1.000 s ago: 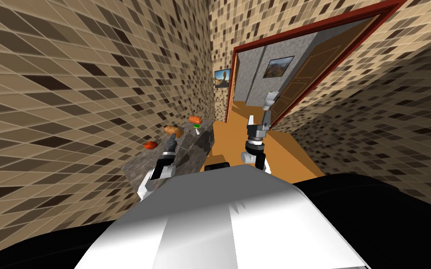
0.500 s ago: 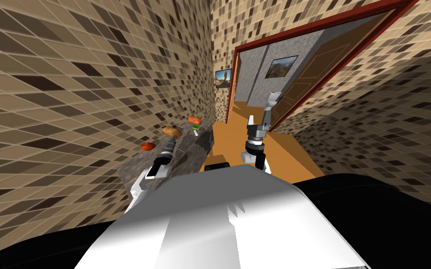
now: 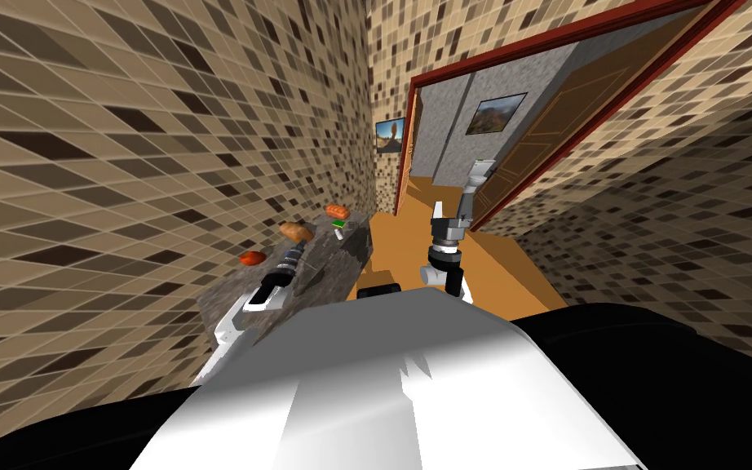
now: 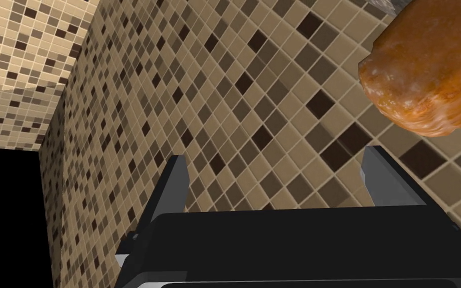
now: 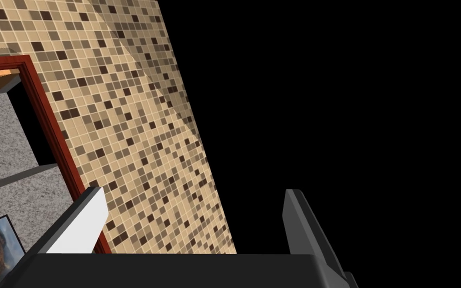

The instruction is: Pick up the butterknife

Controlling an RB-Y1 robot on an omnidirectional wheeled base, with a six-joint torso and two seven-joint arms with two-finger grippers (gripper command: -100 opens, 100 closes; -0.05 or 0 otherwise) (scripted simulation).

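Brown loaf (image 4: 424, 75) beside left fingers (image 4: 382, 177) | tomato (image 3: 250, 258) on counter (image 3: 348, 254)

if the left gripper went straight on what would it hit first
Most likely the tiled wall, seen between the open jaws of the left gripper; the bread loaf sits off to one side, though depth is unclear.

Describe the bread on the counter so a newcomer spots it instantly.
A dark speckled counter runs along the tiled wall on my left. Three things sit in a row by that wall; the bread is the middle one. It is a brown crusty loaf, duller than the red tomato nearer me and the orange lump beyond.
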